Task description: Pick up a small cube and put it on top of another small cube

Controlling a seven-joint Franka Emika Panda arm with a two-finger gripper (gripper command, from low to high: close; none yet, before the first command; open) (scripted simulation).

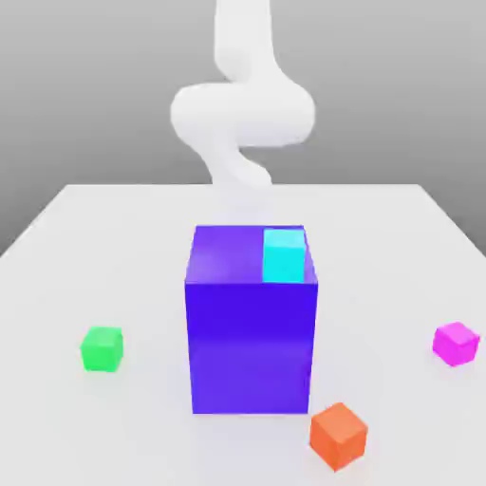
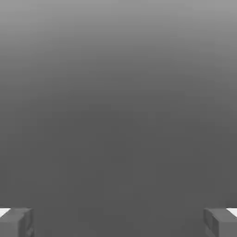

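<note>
Small magenta cube (image 1: 456, 343) near the worktop's (image 1: 114, 228) edge on the exterior view's right; small green cube (image 1: 102, 348) well apart, toward the opposite edge. Between them, large purple-blue block (image 1: 252, 342) carrying cyan cube (image 1: 284, 255). Orange cube (image 1: 338, 435) near front edge. Gripper (image 2: 118, 222) jaws spread wide, holding nothing.

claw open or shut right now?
Open. In the hand view the claw has its fingertips at opposite edges, wide apart, with nothing between them.
</note>
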